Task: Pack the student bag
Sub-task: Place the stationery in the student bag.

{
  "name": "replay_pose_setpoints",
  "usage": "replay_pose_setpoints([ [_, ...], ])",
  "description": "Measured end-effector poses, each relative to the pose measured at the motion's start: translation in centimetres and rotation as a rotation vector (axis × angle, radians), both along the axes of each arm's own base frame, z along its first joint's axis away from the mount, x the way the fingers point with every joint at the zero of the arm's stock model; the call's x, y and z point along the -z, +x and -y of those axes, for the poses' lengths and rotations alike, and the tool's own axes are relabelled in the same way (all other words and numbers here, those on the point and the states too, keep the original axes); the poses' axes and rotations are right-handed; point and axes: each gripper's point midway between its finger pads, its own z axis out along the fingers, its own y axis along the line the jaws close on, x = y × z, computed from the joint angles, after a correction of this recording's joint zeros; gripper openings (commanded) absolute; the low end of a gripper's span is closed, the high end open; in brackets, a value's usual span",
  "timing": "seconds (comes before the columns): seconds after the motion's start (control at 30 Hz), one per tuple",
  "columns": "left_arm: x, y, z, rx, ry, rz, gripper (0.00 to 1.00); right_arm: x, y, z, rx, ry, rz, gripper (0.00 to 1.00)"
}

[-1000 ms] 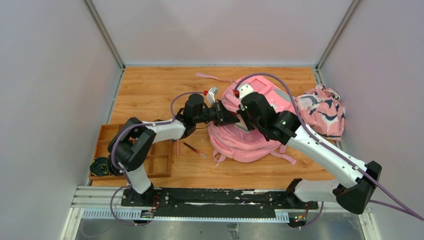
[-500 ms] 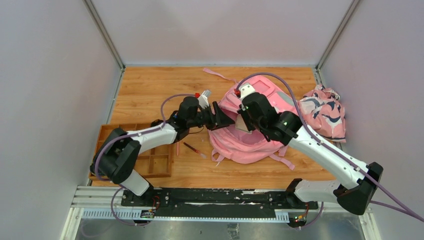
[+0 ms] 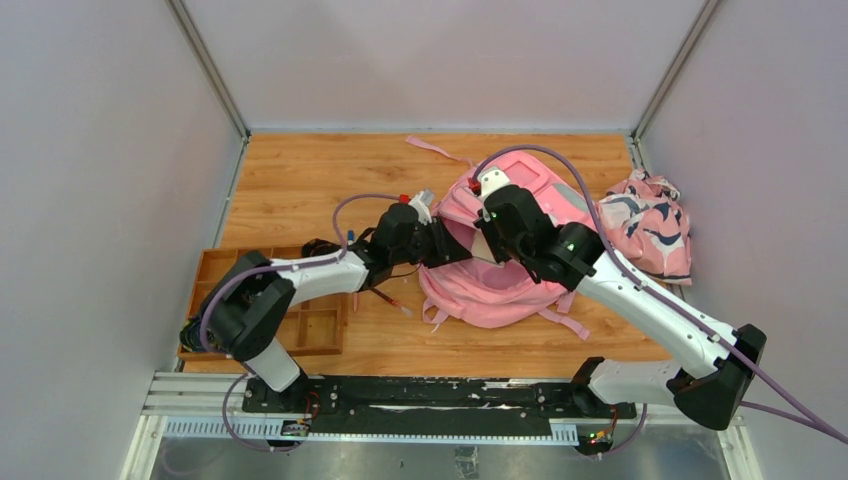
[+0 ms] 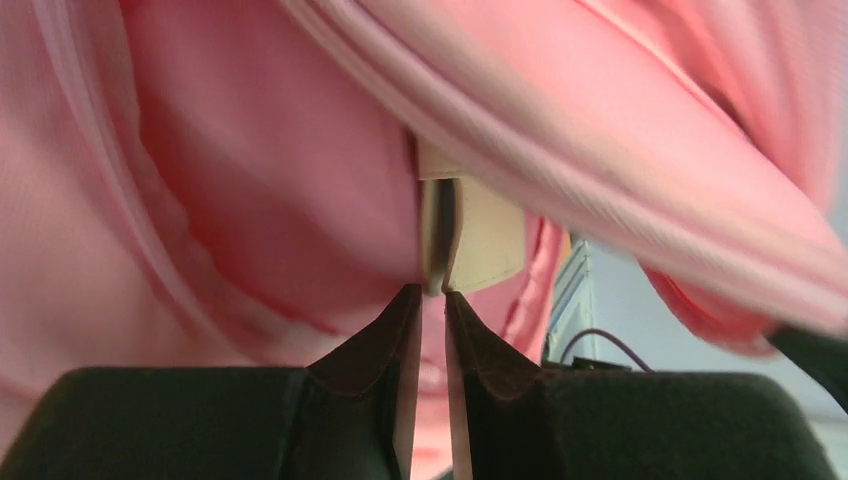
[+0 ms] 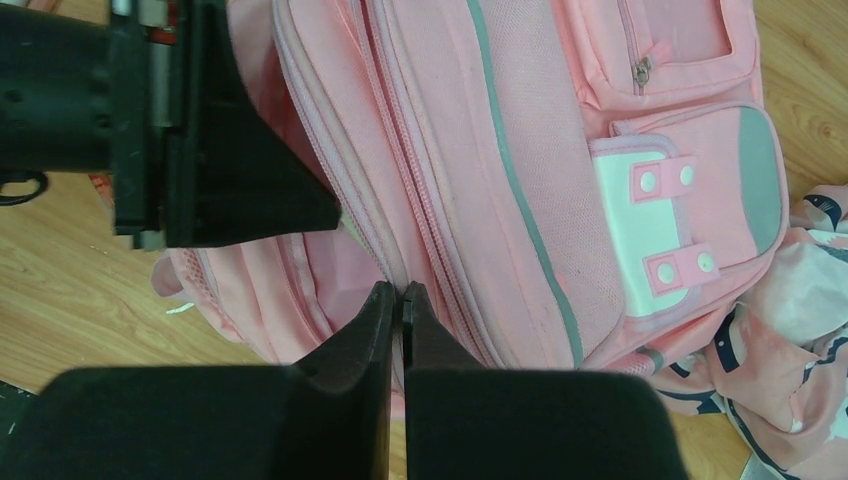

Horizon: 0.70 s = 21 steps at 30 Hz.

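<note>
Wooden table (image 3: 290, 190), enclosed by pale walls. Student bag (image 3: 500, 290) lies on the table right of centre, front pockets facing up, a loose pink strap (image 3: 430, 150) trailing toward the back edge. On the front pocket is a white-pink square patch (image 5: 655, 225). Pink cloth with navy-white pattern (image 3: 655, 225) is bunched against the bag's right side, touching it. Wooden compartment tray (image 3: 205, 262) sits at the near left edge, well apart from the bag. Both arms meet at the bag's left side. Right gripper (image 5: 401, 288): fingers pressed together, pinching the bag's fabric along a zipper seam at the opening. Left gripper (image 4: 430, 293): reaches into the bag's pink interior, fingers nearly closed, tips slightly apart and empty, just short of the lower edge of a small cream flat piece (image 4: 480, 235); what the piece is cannot be told. A thin dark-red stick (image 3: 390, 300) lies on the table just left of the bag.
</note>
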Motion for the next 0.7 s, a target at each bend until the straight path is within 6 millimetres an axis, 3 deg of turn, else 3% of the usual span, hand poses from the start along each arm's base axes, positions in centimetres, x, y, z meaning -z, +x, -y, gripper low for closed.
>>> replay_pose_setpoints([
  [0.1, 1.4, 1.4, 1.2, -0.003, 0.023, -0.023, 0.17, 0.0, 0.0, 0.0, 0.0, -0.002, -0.001, 0.0],
  [0.3, 0.7, 3.1, 3.4, -0.017, 0.02, 0.005, 0.17, -0.1, 0.0, 0.7, 0.022, -0.02, 0.008, 0.0],
  [0.4, 0.5, 3.6, 4.2, -0.024, 0.021, 0.015, 0.3, 0.0, 0.0, 1.1, 0.033, -0.033, 0.009, 0.0],
  [0.43, 0.6, 3.6, 4.2, -0.022, 0.023, 0.015, 0.37, 0.1, 0.0, 1.1, 0.034, -0.037, 0.007, 0.0],
  [0.53, 0.7, 3.1, 4.2, -0.012, 0.027, 0.021, 0.43, 0.1, -0.1, 1.3, 0.035, -0.043, 0.004, 0.0],
  [0.7, -0.2, -0.1, 1.7, 0.035, 0.052, 0.041, 0.42, 0.3, -0.2, 1.3, 0.032, -0.044, 0.001, 0.0],
])
